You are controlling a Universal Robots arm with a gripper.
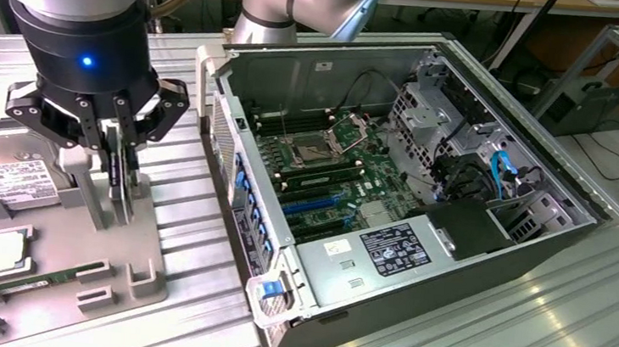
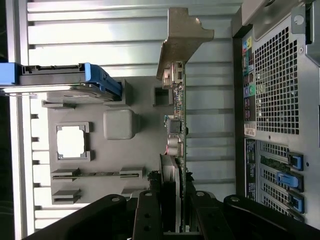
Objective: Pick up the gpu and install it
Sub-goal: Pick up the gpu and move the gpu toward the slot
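Exterior view puts the claw (image 1: 116, 153) straight down over the grey holder tray (image 1: 62, 265). Its two fingers are pressed against either face of the gpu (image 1: 123, 188), which stands on edge in an upright slot of that tray, thin and dark from this side. Whether the card's lower edge has left the slot cannot be told. Just off the claw toward the exterior view's left lies the hard drive (image 1: 12, 175). Nearer the camera than the claw, the tray carries a processor chip (image 1: 1, 250) and a memory stick (image 1: 44, 280). Well off the claw toward the exterior view's right, the open computer case (image 1: 296, 70) lies on the slatted aluminium table (image 1: 533, 331), with its motherboard (image 1: 333, 171) exposed.

Wrist view looks along the card. The gpu (image 2: 177, 122) runs away from the claw (image 2: 174, 202), its fan housing pinched between the fingers (image 2: 147, 217) and its silver end bracket (image 2: 182, 37) at the far end. The case's perforated rear panel (image 2: 277, 85) is on one side of the claw.
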